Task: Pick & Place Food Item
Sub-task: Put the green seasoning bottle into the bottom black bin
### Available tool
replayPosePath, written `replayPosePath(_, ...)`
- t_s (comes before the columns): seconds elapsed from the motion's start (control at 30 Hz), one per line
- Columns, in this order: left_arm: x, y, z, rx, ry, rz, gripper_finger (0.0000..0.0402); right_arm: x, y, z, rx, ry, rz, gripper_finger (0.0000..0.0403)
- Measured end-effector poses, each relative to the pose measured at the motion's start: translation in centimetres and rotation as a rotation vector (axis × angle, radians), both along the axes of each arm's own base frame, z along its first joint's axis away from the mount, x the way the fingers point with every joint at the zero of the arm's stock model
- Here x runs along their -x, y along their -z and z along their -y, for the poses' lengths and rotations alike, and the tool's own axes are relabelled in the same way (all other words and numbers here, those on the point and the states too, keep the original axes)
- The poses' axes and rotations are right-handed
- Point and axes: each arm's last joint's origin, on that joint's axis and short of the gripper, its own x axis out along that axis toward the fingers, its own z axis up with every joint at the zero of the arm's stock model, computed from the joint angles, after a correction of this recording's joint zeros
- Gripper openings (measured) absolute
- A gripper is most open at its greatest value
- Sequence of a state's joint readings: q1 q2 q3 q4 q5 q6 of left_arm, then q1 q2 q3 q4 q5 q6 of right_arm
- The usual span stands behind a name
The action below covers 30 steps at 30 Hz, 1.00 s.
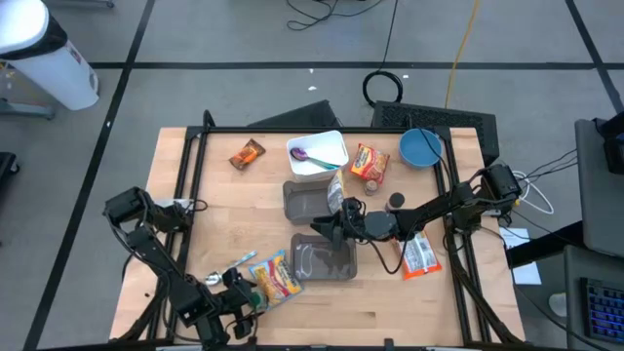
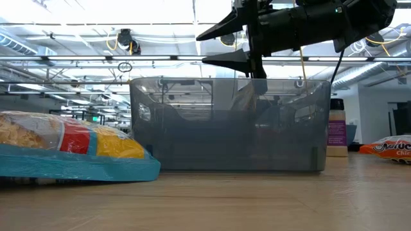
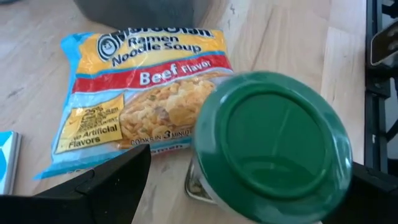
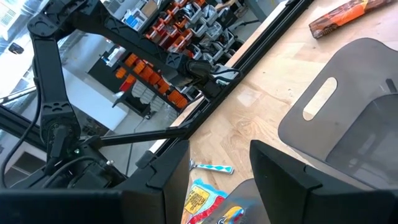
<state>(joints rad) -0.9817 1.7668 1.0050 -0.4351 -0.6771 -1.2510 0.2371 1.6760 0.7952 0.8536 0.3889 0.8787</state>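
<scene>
Hovering lower left, the left gripper [image 3: 249, 186] brackets the green-lidded jar [image 3: 270, 146], jaws spread. Next: close squarely (lid looks slippery). Right gripper [image 1: 327, 230], jaws half-spread and empty, waits over the grey bin [image 1: 325, 261].

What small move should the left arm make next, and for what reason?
Probably it should close its end effector on the green-lidded jar. The wrist view shows the open fingers on both sides of the jar, which stands beside the beef ramen noodle packet on the wooden table.

Green-lidded jar [image 3: 273, 146] body mostly hidden beneath its lid
</scene>
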Motion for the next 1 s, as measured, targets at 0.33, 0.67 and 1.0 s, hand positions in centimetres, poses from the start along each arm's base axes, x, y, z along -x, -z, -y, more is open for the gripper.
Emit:
replayPosePath(0.33,-0.05,0.0,-0.04,0.005,-0.008,0.002,0.038,0.0,0.0,0.0,0.0,0.001,0.0,0.016)
replayPosePath(0.67,-0.05,0.0,-0.04,0.005,-0.01,0.003,0.0235,0.0,0.0,0.0,0.0,0.001,0.0,0.016)
replayPosePath(1.0,-0.15,0.0,-0.12,0.006,-0.013,0.001,0.0208,0.0,0.0,-0.01,0.0,0.0,0.0,0.016)
